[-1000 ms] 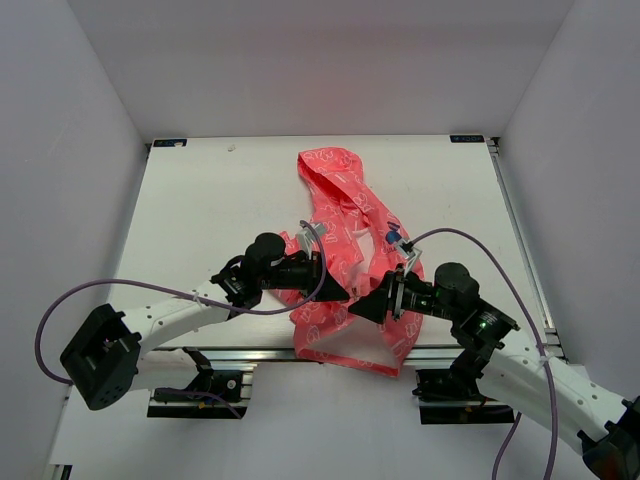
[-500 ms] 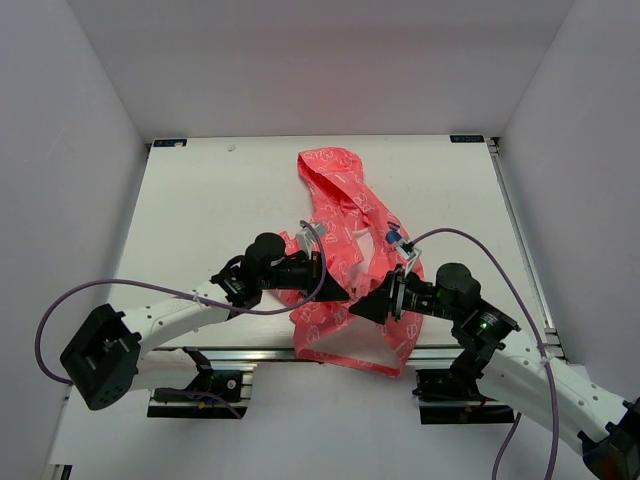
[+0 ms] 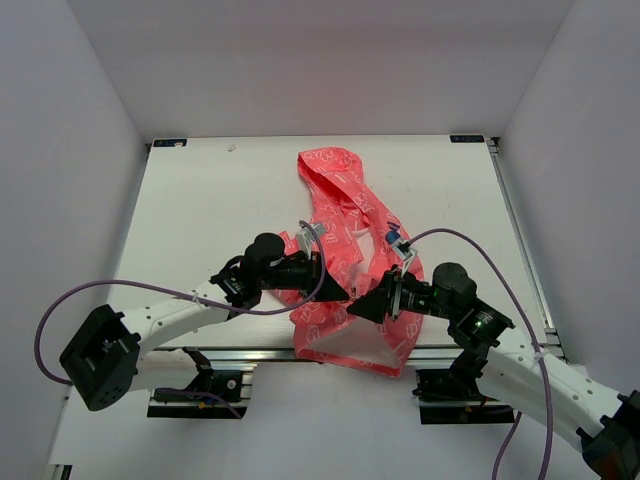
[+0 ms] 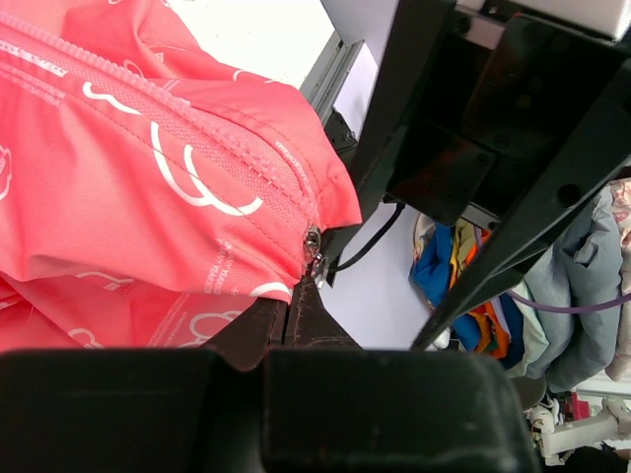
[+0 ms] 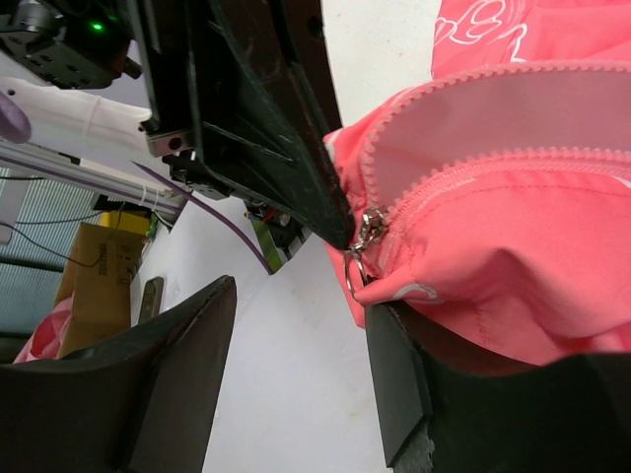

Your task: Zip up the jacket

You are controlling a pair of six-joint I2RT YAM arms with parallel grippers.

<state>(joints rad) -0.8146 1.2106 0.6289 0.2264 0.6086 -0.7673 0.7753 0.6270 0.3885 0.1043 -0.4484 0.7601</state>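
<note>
Coral-pink jacket (image 3: 345,215), white printed pattern

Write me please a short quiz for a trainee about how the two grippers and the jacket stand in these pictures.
1. True or false: the right gripper is shut on the jacket.
2. Which one pinches the hem beside the zipper slider? A. the left gripper. B. the right gripper. C. neither.
3. Fill in: the jacket's lower end hangs over the table's ___ edge.
Key: 1 false, its fingers stand open. 2 A. 3 near.
</note>
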